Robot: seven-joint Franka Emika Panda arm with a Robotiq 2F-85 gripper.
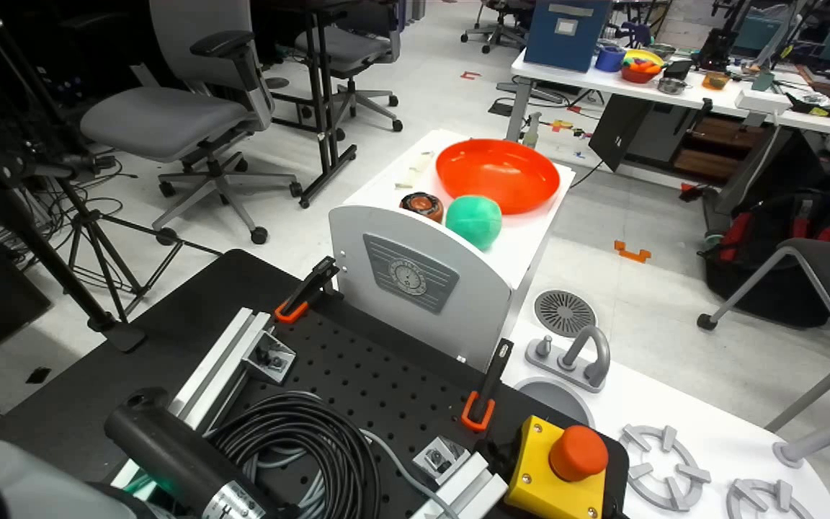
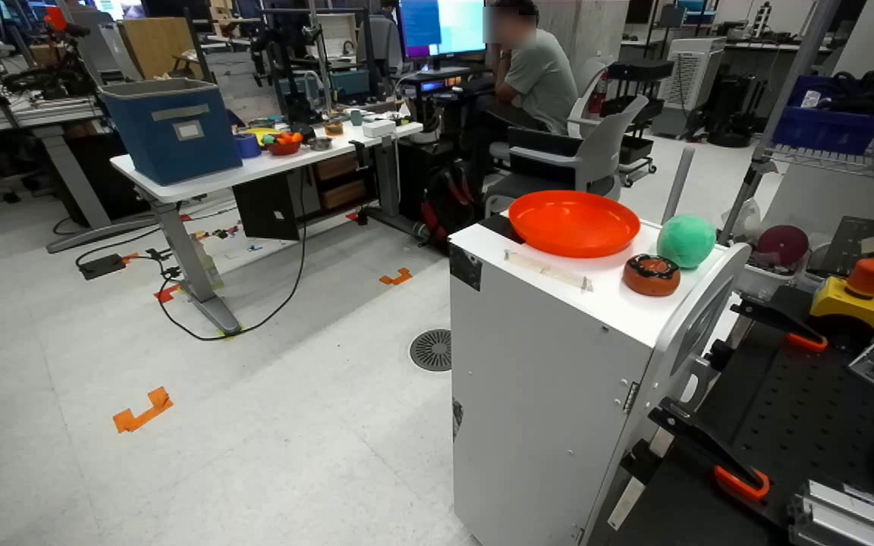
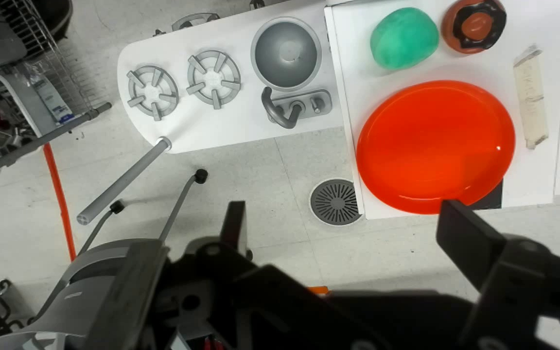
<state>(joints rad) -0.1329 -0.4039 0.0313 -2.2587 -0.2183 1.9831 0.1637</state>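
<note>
My gripper [image 3: 340,221] stands wide open, nearest a shallow orange-red dish [image 3: 435,146]. In an exterior view, the dish lies toward the far end of a white cabinet top [image 1: 519,245]; nearer, a green ball [image 1: 474,222] sits just right of a brown doughnut-shaped toy [image 1: 422,207].

Open air above the orange dish [image 3: 435,146], green ball [image 3: 404,39] and round brown object [image 3: 474,26] crowding the strip between dish and upright panel [image 1: 471,310], hardly any gap between ball and object, faucet [image 3: 285,114] jutting up beside the sink [image 3: 277,68]
</note>
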